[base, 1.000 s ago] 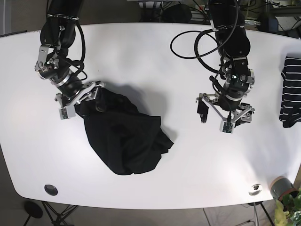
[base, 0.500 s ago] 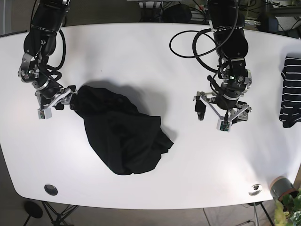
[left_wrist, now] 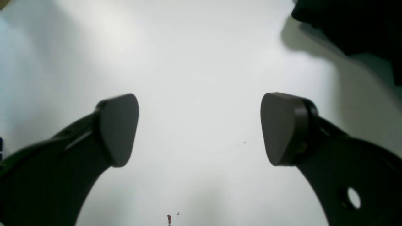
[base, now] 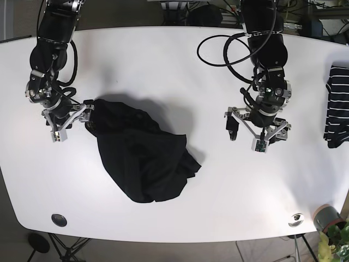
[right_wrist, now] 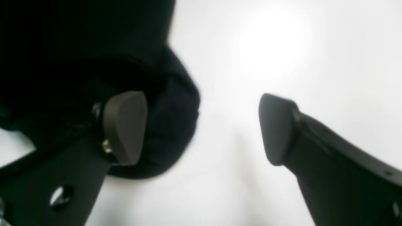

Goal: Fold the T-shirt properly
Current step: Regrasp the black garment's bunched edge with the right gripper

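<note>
A crumpled black T-shirt (base: 142, 158) lies in a heap on the white table (base: 180, 71), left of centre. My right gripper (base: 71, 121) is open at the shirt's upper left edge. In the right wrist view (right_wrist: 202, 128) a fold of the shirt (right_wrist: 94, 47) lies behind one finger and reaches partly into the gap between the two. My left gripper (base: 256, 136) is open and empty over bare table, to the right of the shirt. In the left wrist view (left_wrist: 199, 128) only a corner of the shirt (left_wrist: 355, 25) shows at the top right.
A folded striped garment (base: 337, 106) lies at the table's right edge. A grey pot with a plant (base: 327, 218) stands off the front right corner. Two round caps (base: 59, 219) (base: 296, 219) sit near the front edge. A black cable (base: 223, 49) loops beside the left arm.
My right gripper drew back to the left from on top of the shirt, then came a little back to its edge. The shirt's upper left corner shifted slightly left. The left arm barely moved.
</note>
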